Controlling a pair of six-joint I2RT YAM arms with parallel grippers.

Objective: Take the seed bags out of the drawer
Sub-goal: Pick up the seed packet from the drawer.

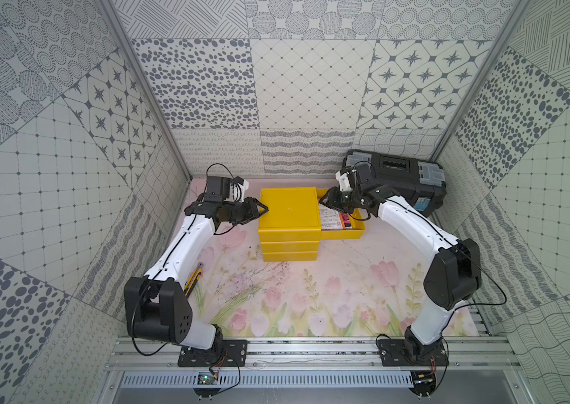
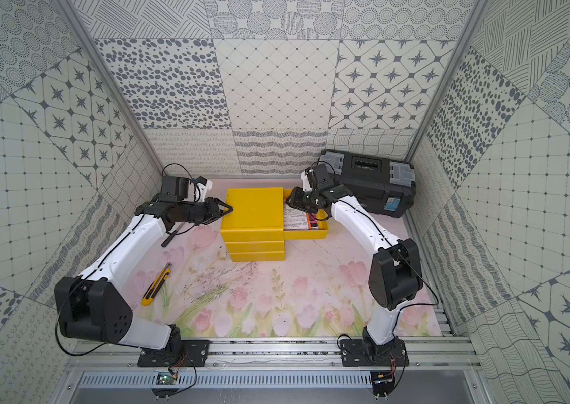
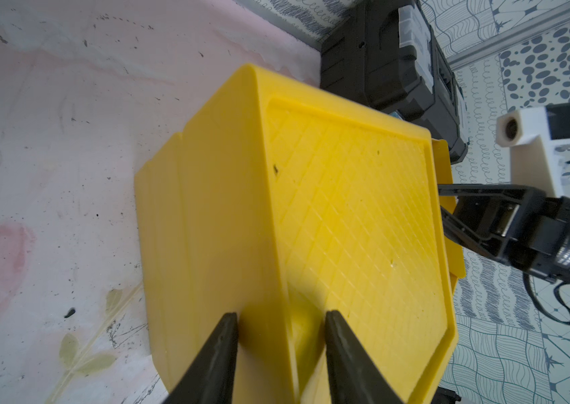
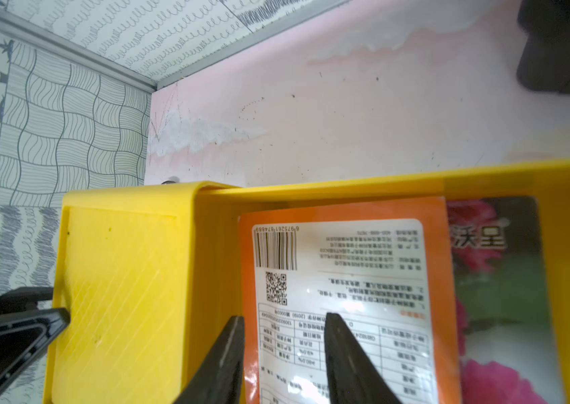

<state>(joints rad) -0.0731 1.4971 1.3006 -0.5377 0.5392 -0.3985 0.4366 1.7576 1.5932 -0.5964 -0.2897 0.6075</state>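
**Open drawer [image 4: 346, 189] beneath parted right jaws**

My right gripper [image 4: 283, 316] hangs with its jaws apart just above the drawer, which stands pulled out of the yellow cabinet [image 3: 346, 210]. Directly under the jaws lies an orange seed bag [image 4: 339, 266], flat, with its white label up. A pink-flowered seed bag [image 4: 493, 280] lies just beside it, on the side of the jaws away from the cabinet. My left gripper [image 3: 278, 314] is clamped on the cabinet's upper edge, opposite the drawer.
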